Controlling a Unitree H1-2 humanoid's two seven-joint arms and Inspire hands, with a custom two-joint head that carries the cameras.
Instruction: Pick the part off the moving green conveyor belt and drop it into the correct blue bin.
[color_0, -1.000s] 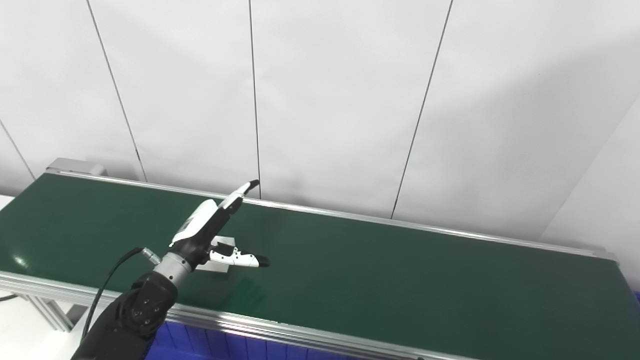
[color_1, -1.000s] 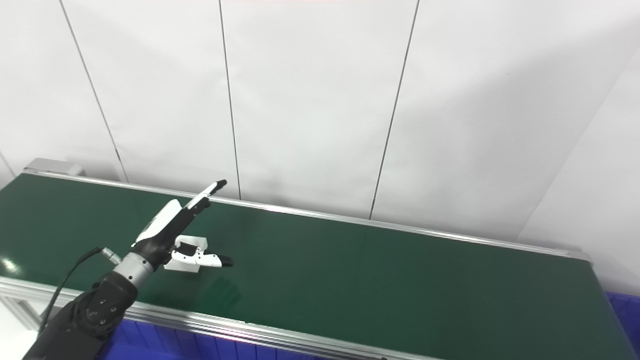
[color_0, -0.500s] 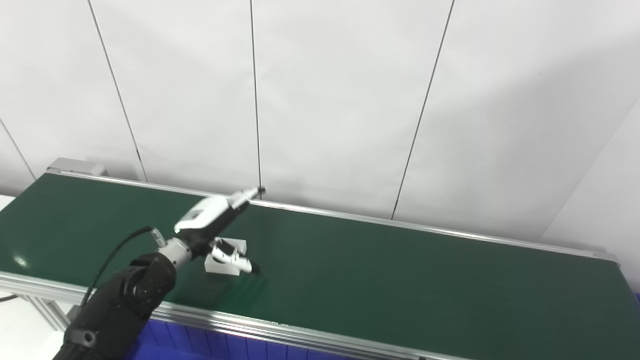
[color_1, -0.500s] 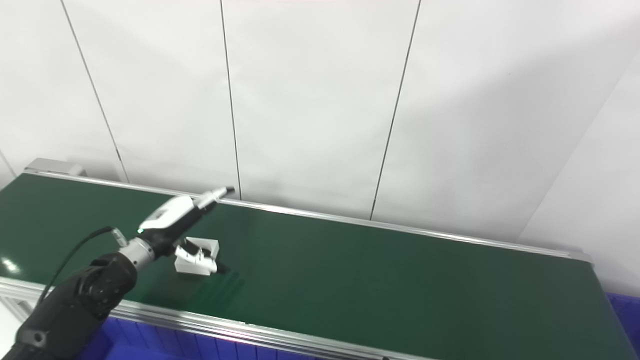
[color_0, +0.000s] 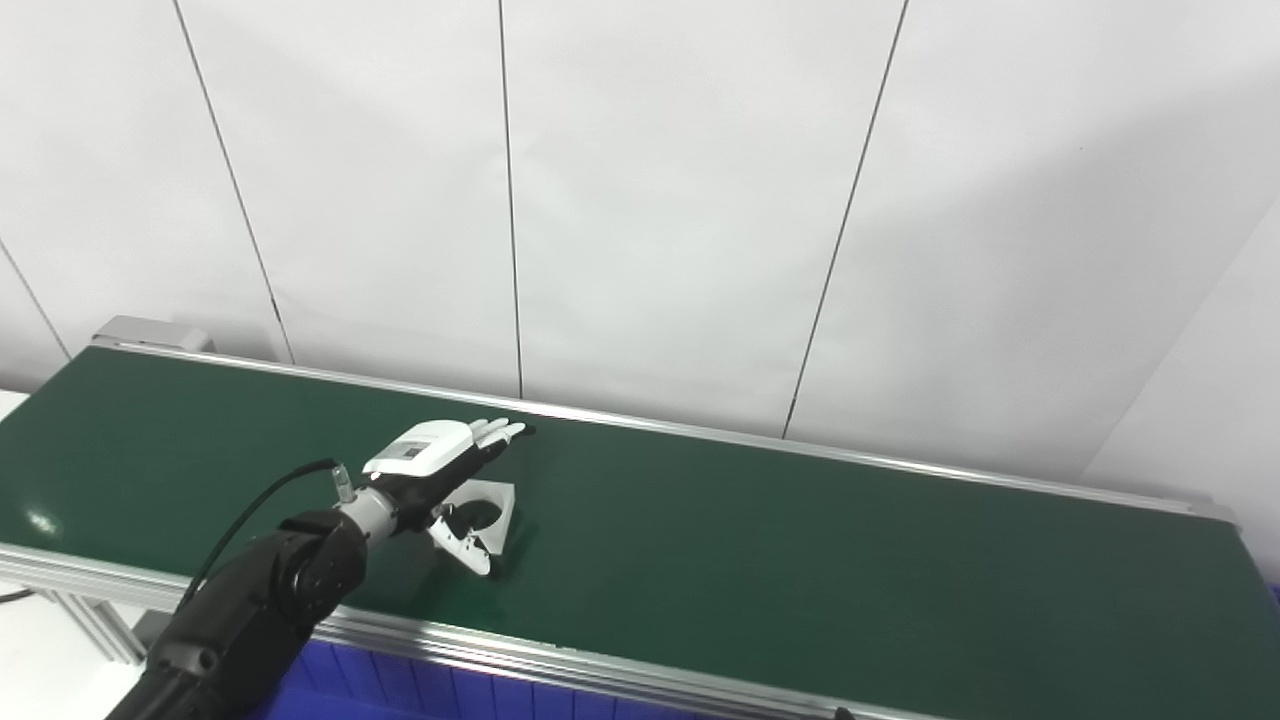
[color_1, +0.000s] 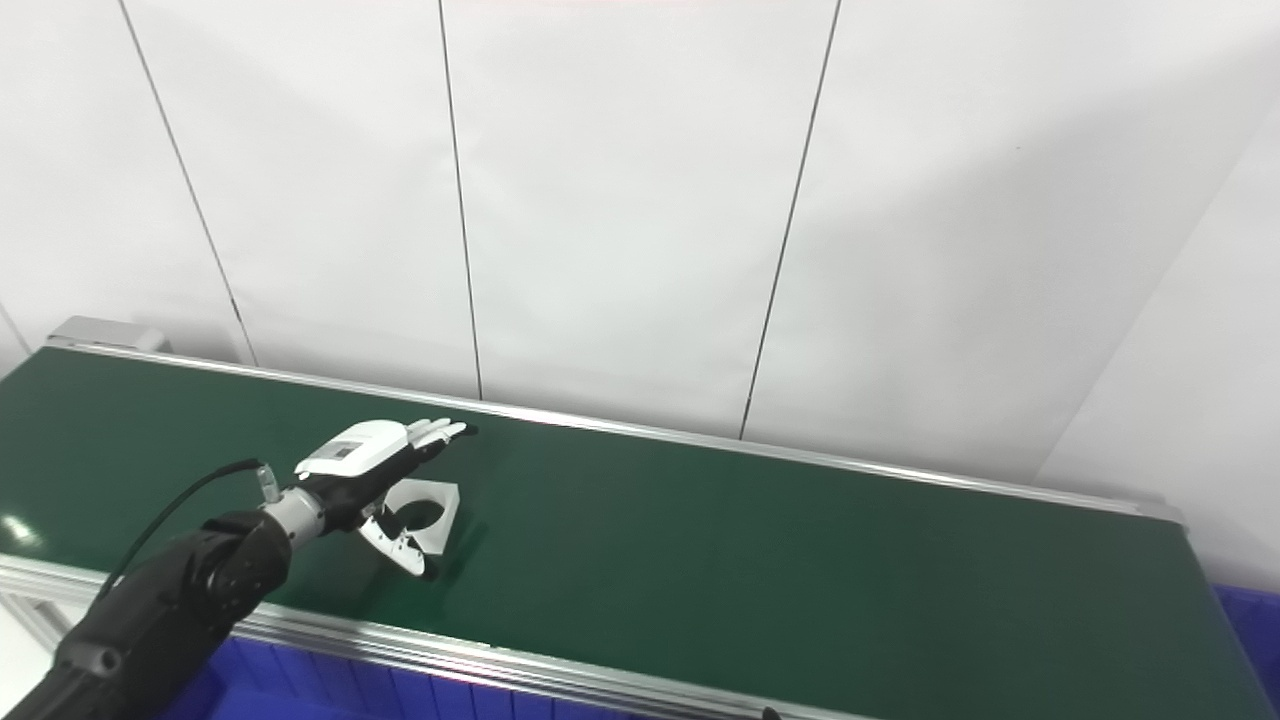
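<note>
Left eye view — left hand (color_0: 430, 470) spread open, empty, over flat part (color_0: 490, 505) — hole upward, green belt (color_0: 800, 560).

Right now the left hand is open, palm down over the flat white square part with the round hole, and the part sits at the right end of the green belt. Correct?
Not quite. The flat white square part with the round hole sits toward the belt's left end, as the left eye view shows. The rest holds: the left hand is open, palm down over it, on the green belt.

Matt green conveyor belt (color_0: 760, 560) runs between shiny metal side rails (color_0: 560, 660).
</note>
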